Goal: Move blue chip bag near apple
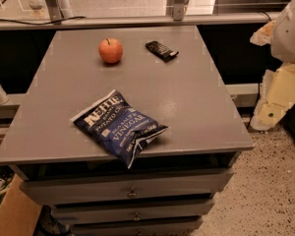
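Note:
The blue chip bag [119, 127] lies flat near the front edge of the grey table [187, 97], and its lower corner hangs slightly over the edge. The apple [110, 50] sits at the back left of the table, well apart from the bag. My gripper is in view. White and yellowish parts of it show at the right edge, off the table.
A small black wrapped bar [162, 50] lies at the back of the table, right of the apple. The table has drawers [132, 191] below its front edge. A rail [137, 19] runs behind the table. Speckled floor [270, 191] lies to the right.

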